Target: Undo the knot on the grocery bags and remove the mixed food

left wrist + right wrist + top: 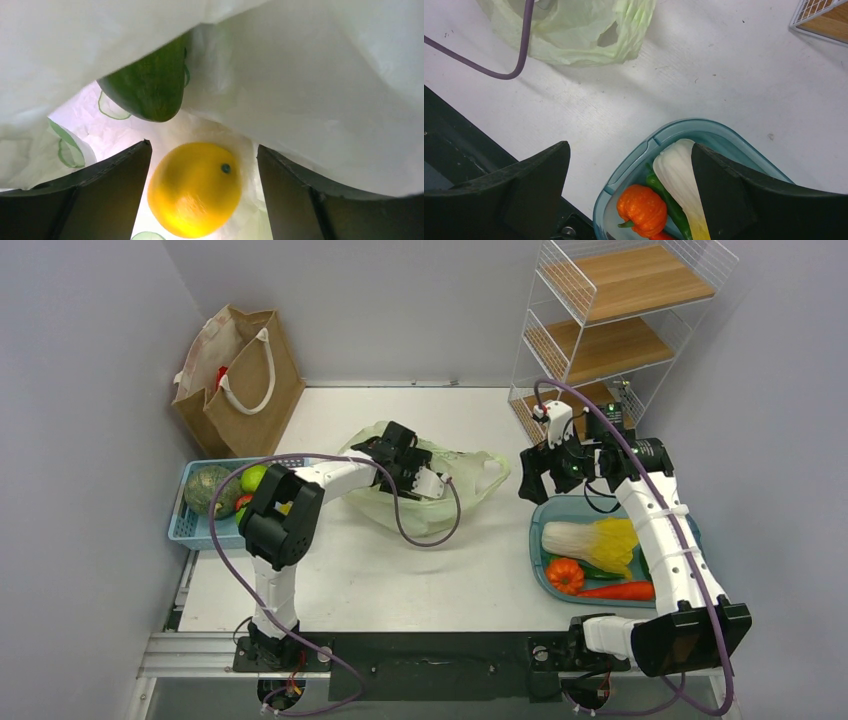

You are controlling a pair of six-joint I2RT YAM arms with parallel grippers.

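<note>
Inside green bag (470,475), left end effector (202,147) unseen from above; green item (150,85) half-covered.

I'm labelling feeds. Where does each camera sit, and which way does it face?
Top external: above and behind, looking down on the table; left arm and right arm show.
Left wrist: inside the green bag, facing a yellow fruit; open left gripper shows.
Right wrist: looks down on the teal tray; open right gripper shows.
Shared: top and right wrist both show bag and tray.

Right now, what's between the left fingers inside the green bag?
A round yellow fruit lies between the open left fingers, a dark green item beyond it; the left wrist view shows it.
</note>
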